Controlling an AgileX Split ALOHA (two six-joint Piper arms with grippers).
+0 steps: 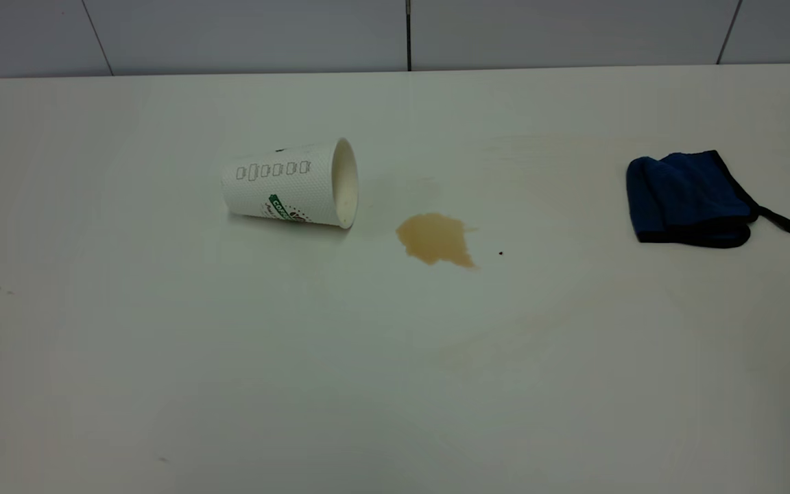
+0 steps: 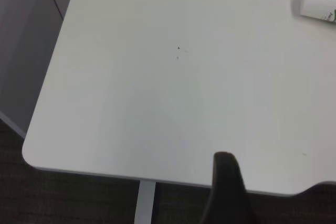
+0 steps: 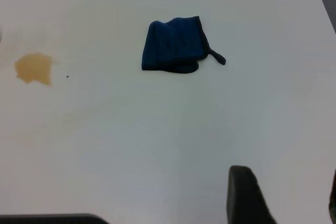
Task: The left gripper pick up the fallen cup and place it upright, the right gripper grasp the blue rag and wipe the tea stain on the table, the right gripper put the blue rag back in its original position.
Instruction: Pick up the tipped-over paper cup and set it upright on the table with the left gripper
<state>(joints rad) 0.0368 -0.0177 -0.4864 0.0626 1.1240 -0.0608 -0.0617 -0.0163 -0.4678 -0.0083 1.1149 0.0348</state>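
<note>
Neither arm appears in the exterior view; both sit withdrawn at the near edge of the large plain white table (image 1: 230, 357), presumably parked clear so the work area is unobstructed.

The left gripper (image 2: 227, 192) shows only one black finger in its wrist view, poised over the table's near edge. Its fingers are apart. The tall white textured paper cup with a green banner logo (image 1: 292, 184) lies on its side well ahead of this gripper and off to one side, only its base end entering the wrist view (image 2: 319, 1). Its mouth faces the spill, consistent with having tipped and emptied that way.

The right gripper (image 3: 286, 195) shows one dark finger and the edge of a second at the frame border, with bare table between them: the fingers stand apart and hold nothing. The crumpled blue rag with black trim and a loop tab (image 3: 174, 45) lies well ahead of it, untouched. The small irregular light-brown tea stain (image 1: 435, 238) lies off to the side of the rag, between rag and cup. A tiny dark speck (image 1: 500, 253) sits just beside the stain.

Judgement: no step is begun; the cup needs righting first.
</note>
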